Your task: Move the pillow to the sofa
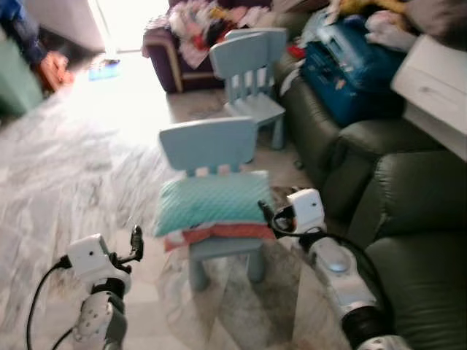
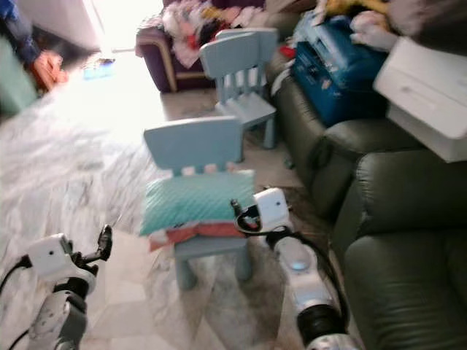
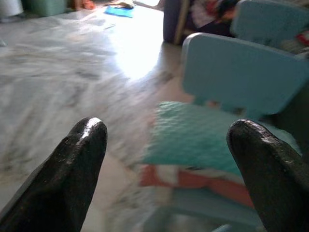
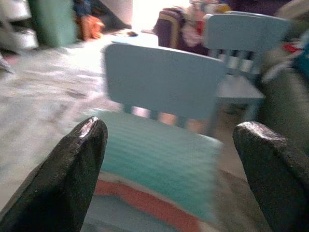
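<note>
Right wrist view: right gripper (image 4: 169, 169) spread before the teal pillow (image 4: 154, 159); no readable writing.

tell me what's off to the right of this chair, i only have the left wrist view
Observer: A dark green sofa stands right beside the chair that holds the teal pillow.
Operator: where's the right arm
Observer: The right gripper is open at the pillow's right edge.
Operator: is the sofa free
Observer: The near seat is bare; a blue case lies further along.
</note>
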`<state>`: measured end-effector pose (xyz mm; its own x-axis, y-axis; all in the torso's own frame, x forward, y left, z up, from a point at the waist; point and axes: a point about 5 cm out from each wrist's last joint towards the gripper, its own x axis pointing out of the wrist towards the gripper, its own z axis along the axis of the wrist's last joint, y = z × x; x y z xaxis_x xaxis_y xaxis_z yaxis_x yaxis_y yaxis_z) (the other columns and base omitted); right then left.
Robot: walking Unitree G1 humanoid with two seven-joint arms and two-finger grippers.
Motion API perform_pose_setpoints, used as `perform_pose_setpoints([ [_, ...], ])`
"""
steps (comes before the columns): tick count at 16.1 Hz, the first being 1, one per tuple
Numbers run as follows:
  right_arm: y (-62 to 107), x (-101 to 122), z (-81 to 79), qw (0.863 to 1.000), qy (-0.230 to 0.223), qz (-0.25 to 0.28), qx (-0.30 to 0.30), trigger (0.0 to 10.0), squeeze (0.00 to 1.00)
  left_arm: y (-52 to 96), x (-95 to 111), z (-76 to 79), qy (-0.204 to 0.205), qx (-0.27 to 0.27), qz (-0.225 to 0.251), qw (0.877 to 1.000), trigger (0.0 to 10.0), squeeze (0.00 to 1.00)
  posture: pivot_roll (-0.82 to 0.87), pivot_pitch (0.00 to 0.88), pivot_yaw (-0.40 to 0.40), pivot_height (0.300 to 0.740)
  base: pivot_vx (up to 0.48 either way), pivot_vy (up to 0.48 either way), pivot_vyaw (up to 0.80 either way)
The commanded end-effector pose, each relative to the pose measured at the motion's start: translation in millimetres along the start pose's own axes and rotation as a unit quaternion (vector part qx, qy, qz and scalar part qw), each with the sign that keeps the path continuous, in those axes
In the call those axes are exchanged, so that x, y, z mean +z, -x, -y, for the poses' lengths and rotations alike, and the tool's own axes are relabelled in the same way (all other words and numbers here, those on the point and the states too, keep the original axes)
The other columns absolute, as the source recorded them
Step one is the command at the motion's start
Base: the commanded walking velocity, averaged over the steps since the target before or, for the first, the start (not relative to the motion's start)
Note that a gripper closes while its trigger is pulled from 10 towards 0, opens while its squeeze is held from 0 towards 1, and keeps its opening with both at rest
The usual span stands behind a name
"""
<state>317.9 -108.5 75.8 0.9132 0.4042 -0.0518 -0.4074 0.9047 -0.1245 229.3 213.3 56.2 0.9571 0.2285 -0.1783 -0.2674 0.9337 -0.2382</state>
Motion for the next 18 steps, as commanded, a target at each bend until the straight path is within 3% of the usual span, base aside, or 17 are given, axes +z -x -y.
perform_pose_setpoints([
  [1, -1.7, 4, 2.1, 1.0, 0.006, 0.007, 0.0, 10.0, 0.0, 1.4, 1, 1.0, 0.041, -0.012, -0.004, 0.999, 10.0, 0.0, -0.12, 0.095, 0.078, 0.74, 0.0, 0.0, 0.0],
  [4, -1.7, 4, 2.8, 1.0, 0.007, 0.007, 0.0, 10.0, 0.0, 2.1, -1, 4.0, 0.027, -0.035, -0.011, 0.999, 10.0, 0.0, -0.12, 0.093, 0.078, 0.74, 0.0, 0.0, 0.0],
  [5, -1.8, 5, 2.9, 1.0, 0.007, 0.007, 0.0, 10.0, 0.0, 2.6, -4, 4.4, 0.051, -0.034, -0.021, 0.998, 10.0, 0.0, -0.12, 0.09, 0.078, 0.74, 0.0, 0.0, 0.0],
  [8, -3.0, 6, 2.1, 1.0, 0.008, 0.009, 0.0, 10.0, 0.0, 1.2, -4, 9.2, 0.033, -0.048, -0.025, 0.998, 10.0, 0.0, -0.12, 0.086, 0.083, 0.74, 0.0, 0.0, 0.0],
  [9, -4.5, 6, 1.2, 1.0, 0.008, 0.009, 0.0, 10.0, 0.0, -2.5, -2, 7.8, -0.002, -0.04, -0.027, 0.999, 10.0, 0.0, -0.12, 0.08, 0.091, 0.74, 0.0, 0.0, 0.0],
  [13, -8.8, 11, 0.4, 1.0, 0.001, 0.017, -0.006, 10.0, 0.0, -24.0, 38, 14.8, -0.033, -0.014, 0.01, 0.999, 10.0, 0.0, -0.09, 0.12, 0.087, 0.74, 0.0, 0.0, 0.0],
  [14, -7.5, 8, -1.4, 1.0, 0.004, 0.01, 0.007, 10.0, 0.0, -41.3, 78, 35.1, -0.003, 0.008, 0.028, 1.0, 10.0, 0.0, -0.07, 0.127, 0.065, 0.74, 0.0, 0.0, 0.0],
  [16, -9.8, 11, -2.5, 1.0, 0.009, 0.012, 0.015, 10.0, 0.0, -50.6, 96, 46.3, -0.007, 0.018, 0.023, 1.0, 10.0, 0.0, -0.07, 0.136, 0.06, 0.74, 0.0, 0.0, 0.0],
  [18, -15.4, 17, 1.3, 1.0, 0.012, 0.015, 0.011, 10.0, 0.0, -57.4, 111, 57.1, -0.051, 0.053, 0.011, 0.997, 10.0, 0.0, -0.07, 0.148, 0.06, 0.74, 0.0, 0.0, 0.0],
])
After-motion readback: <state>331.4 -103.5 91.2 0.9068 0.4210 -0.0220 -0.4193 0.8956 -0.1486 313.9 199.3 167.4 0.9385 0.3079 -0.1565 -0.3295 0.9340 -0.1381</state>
